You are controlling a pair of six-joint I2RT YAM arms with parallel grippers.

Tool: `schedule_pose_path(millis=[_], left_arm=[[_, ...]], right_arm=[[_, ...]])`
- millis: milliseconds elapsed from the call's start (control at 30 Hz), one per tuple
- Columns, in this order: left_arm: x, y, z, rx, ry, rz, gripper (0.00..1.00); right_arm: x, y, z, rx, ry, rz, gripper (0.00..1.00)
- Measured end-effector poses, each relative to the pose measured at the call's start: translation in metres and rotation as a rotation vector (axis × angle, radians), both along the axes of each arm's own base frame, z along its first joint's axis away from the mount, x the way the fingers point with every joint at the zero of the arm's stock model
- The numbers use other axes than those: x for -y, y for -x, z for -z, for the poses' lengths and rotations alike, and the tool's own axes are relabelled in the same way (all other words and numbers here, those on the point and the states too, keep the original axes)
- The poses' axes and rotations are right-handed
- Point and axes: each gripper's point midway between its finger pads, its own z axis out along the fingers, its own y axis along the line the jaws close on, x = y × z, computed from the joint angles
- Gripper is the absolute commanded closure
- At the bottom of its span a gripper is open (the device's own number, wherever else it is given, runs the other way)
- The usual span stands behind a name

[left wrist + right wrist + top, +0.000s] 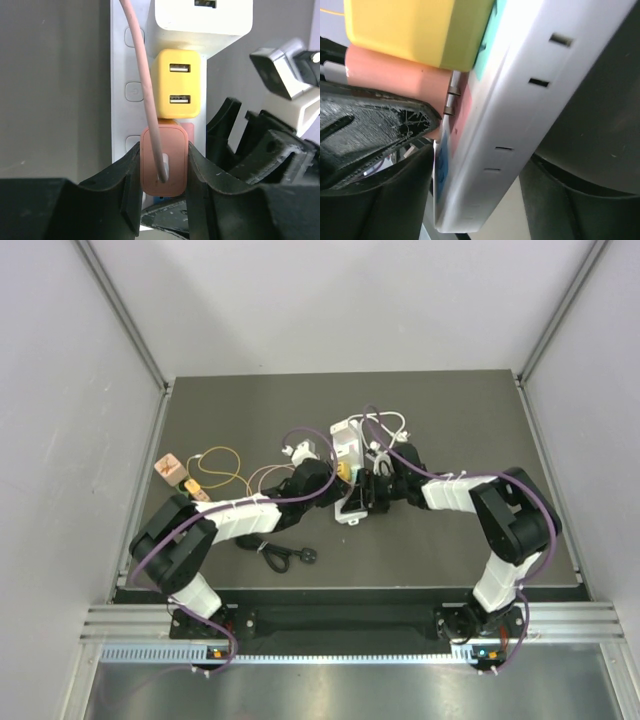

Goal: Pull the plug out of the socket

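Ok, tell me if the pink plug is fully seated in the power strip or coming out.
Partly out: the right wrist view shows bare metal prongs between the pink plug and the power strip.

The pink plug [175,150] is a small rounded-square block with a pink cable [145,85] leaving the middle of its face. It sits on the white power strip [120,65] — a long bar with a row of buttons down one edge — lifted slightly off it, its two metal prongs [451,99] bared yet entering the slots.
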Motion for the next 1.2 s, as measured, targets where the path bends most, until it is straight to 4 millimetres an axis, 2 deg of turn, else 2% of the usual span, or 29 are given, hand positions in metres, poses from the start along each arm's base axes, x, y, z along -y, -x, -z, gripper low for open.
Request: schedule_pose_path(millis=[67, 100, 200, 300, 367, 567, 700, 833, 967, 1067, 1200], left_arm=[[0.001, -0.001, -0.002, -0.002, 0.021, -0.014, 1.0], [0.0, -0.002, -0.002, -0.008, 0.026, -0.027, 1.0], [-0.001, -0.001, -0.002, -0.03, 0.043, -0.054, 1.0], [-0.001, -0.001, -0.008, -0.033, 0.051, -0.092, 1.0], [-0.001, -0.002, -0.013, -0.051, 0.035, -0.119, 1.0], [0.007, -0.004, -0.037, -0.02, 0.005, -0.127, 1.0], [0.0, 0.003, -0.052, 0.037, -0.031, -0.077, 1.0], [-0.019, 0.017, -0.082, 0.162, -0.06, -0.002, 1.0], [-0.035, 0.021, -0.125, 0.29, -0.096, 0.033, 1.0], [-0.043, 0.017, -0.159, 0.366, -0.148, 0.04, 1.0], [-0.051, 0.006, -0.22, 0.486, -0.202, 0.033, 1.0]], right_arm=[[-0.001, 0.0, -0.001, 0.001, -0.005, 0.0, 0.54], [-0.001, -0.001, -0.001, 0.001, -0.006, 0.002, 0.64], [0.009, -0.007, 0.006, -0.034, 0.03, 0.066, 0.82], [0.016, -0.013, 0.008, -0.016, 0.038, 0.074, 0.91], [0.017, -0.015, 0.008, -0.009, 0.041, 0.075, 0.94], [0.019, -0.016, 0.008, 0.002, 0.048, 0.077, 0.94], [0.026, -0.021, 0.007, 0.006, 0.045, 0.084, 0.9], [0.037, -0.028, 0.008, 0.01, 0.044, 0.104, 0.87], [0.048, -0.035, 0.007, 0.01, 0.044, 0.124, 0.83], [0.05, -0.038, 0.007, 0.017, 0.051, 0.122, 0.79], [0.052, -0.038, 0.007, 0.023, 0.059, 0.115, 0.76]])
